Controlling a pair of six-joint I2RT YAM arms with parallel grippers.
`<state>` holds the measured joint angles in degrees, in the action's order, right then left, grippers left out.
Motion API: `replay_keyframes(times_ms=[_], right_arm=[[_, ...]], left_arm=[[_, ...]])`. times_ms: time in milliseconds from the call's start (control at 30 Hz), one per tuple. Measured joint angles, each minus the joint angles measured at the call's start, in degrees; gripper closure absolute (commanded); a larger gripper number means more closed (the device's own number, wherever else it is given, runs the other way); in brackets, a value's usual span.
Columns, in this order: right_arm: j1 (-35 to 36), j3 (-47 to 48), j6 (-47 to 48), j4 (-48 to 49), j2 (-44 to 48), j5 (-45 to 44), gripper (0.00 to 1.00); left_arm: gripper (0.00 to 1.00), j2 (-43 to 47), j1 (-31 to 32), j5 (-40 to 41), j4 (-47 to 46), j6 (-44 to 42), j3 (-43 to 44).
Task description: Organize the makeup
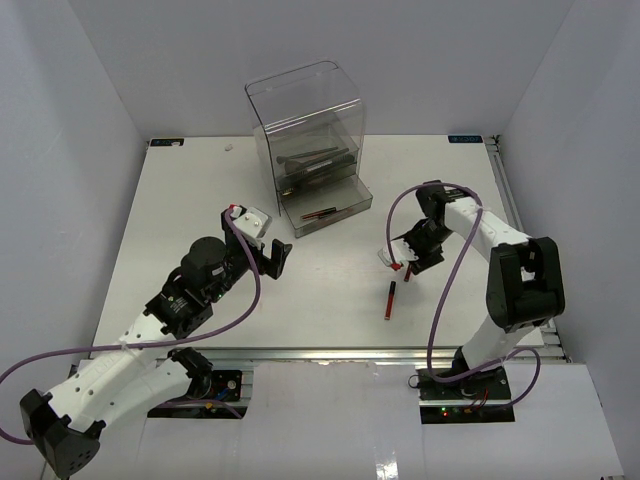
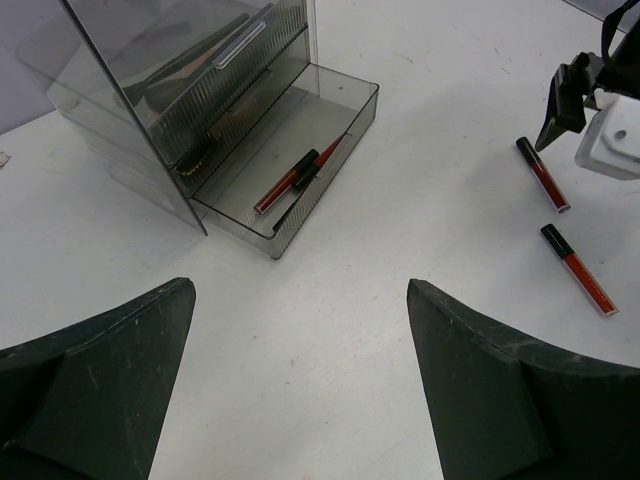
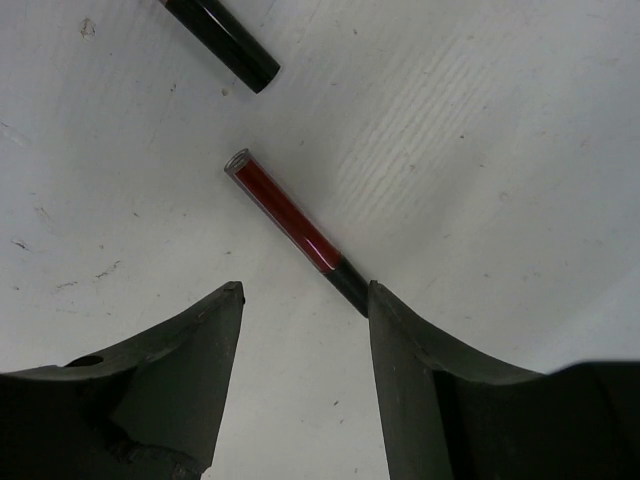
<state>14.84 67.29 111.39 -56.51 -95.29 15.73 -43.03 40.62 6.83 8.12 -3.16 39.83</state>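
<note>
Bare tabletop (image 1: 330, 280) separates left gripper (image 1: 277, 256) from right gripper (image 1: 408, 262); drawer box (image 1: 305, 130) w/ pulled-out drawer (image 1: 335, 208) blocks rear ctr; loose tube (image 1: 391, 298) lies at right.

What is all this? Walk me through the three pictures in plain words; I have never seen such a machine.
These are two robot arms bolted at the near edge of a white table, each ending in a two-finger tool. One picture looks down from above and behind them. The other two come from a camera on each wrist, so the dark shapes at the bottom are fingers. On the table stands a clear drawer box, its bottom drawer pulled out with a red-and-black tube inside. A second tube lies loose, and a third tube lies under the open right tool. The left tool is open too. Nothing is held.
</note>
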Motion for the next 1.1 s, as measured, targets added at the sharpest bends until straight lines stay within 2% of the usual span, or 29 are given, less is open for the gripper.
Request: replay_keyframes(times_ms=[100, 233, 500, 633, 900, 1100], right_arm=[[0.9, 0.4, 0.8, -0.1, -2.6, -1.9, 0.48], [2.1, 0.4, 1.5, 0.2, -4.8, -4.0, 0.51], [2.7, -1.0, 1.8, 4.4, -7.1, -7.2, 0.64], [2.7, -1.4, 1.7, 5.3, -7.7, -7.9, 0.68], [2.9, -1.7, 1.7, 5.9, -7.7, -8.6, 0.87], [2.6, -1.6, 1.3, 6.1, -7.5, -8.3, 0.92]], left_arm=[[0.02, 0.0, 0.0, 0.0, 0.0, 0.0, 0.0], [0.02, 0.0, 0.0, 0.1, 0.0, 0.0, 0.0], [0.02, -0.3, 0.0, 0.3, 0.0, 0.0, 0.0], [0.02, -0.6, -0.1, 0.3, 0.0, 0.0, 0.0], [0.02, -0.7, -0.2, 0.7, 0.0, 0.0, 0.0], [0.02, -0.7, -0.3, 0.7, 0.0, 0.0, 0.0]])
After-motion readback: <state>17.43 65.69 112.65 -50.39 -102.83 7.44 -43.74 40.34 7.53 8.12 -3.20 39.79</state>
